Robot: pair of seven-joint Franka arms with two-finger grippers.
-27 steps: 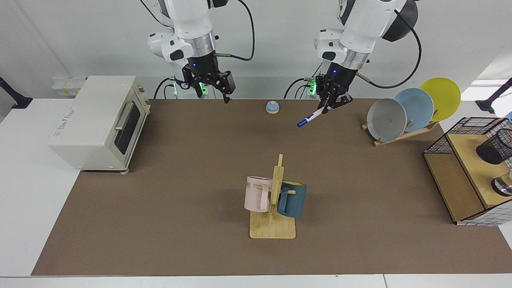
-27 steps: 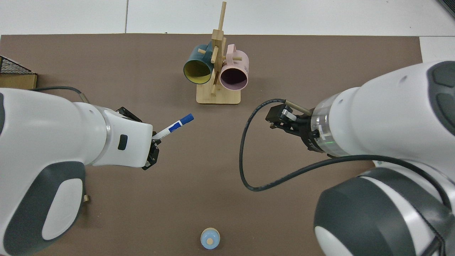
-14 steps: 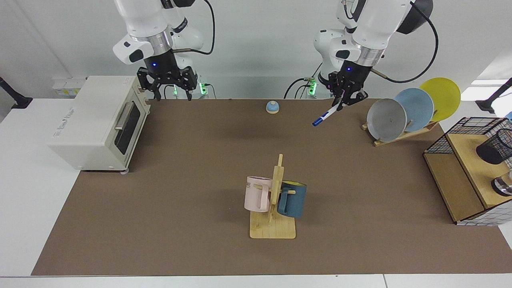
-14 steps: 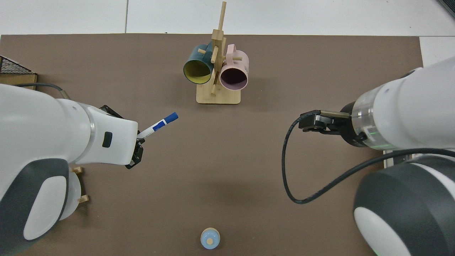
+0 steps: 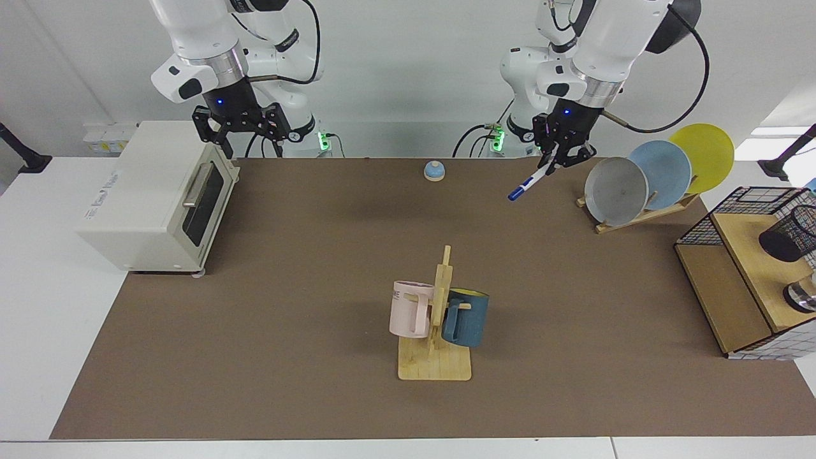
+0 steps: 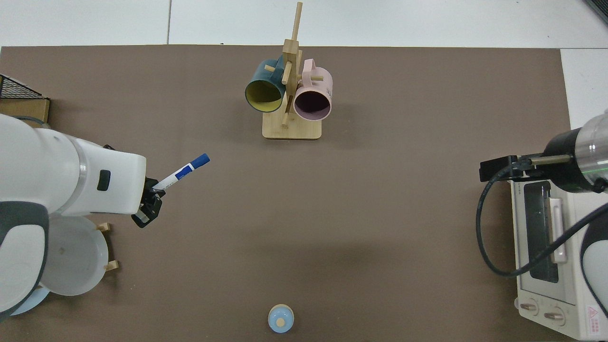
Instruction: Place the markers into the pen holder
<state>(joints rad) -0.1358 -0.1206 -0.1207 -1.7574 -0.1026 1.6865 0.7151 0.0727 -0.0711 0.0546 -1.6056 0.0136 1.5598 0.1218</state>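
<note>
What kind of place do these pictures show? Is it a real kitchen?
Probably a robotics lab with a mock household setup, not a real kitchen. Two arms stand at a table with a brown mat, which carries a toaster oven, a mug rack and a plate rack.

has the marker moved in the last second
Yes. In the facing view the marker, held in the left gripper, has shifted away from the bell toward the plate rack.
</note>
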